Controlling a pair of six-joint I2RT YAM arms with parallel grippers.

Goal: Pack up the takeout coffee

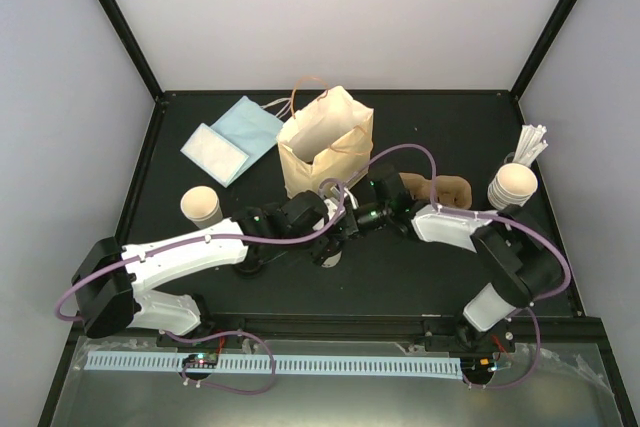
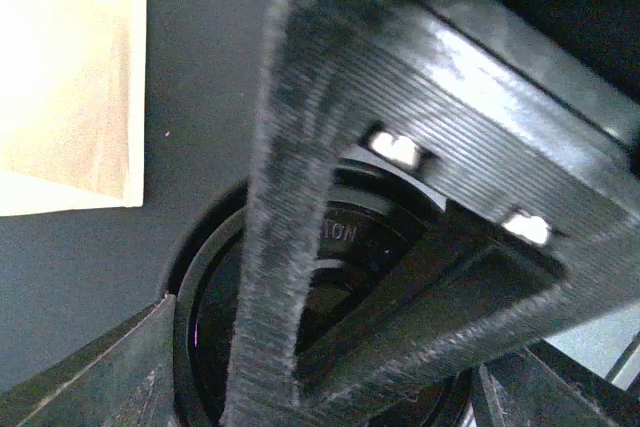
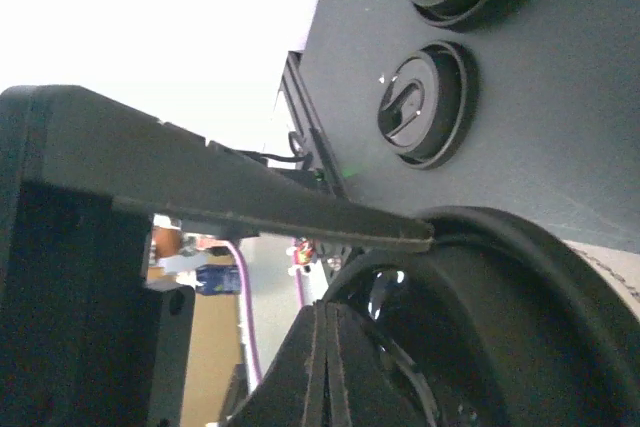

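Pressing on a cup's black lid (image 3: 520, 347), the right fingers (image 3: 250, 187) are closed; left fingers (image 2: 90, 377) straddle it — gripping or not, I cannot tell. The lidless cup (image 1: 200, 205) stands well left of them.

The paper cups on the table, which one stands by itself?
The cream cup on the left side. One is between the grippers; the others are nested in a stack at the right, with white sticks by it.

Count: 1 paper bag (image 1: 325, 147), 2 single cups (image 1: 200, 205), 1 cup stack (image 1: 512, 185), 1 carrier (image 1: 445, 190), 3 black lids (image 3: 425, 107), 2 napkin packs (image 1: 250, 125).
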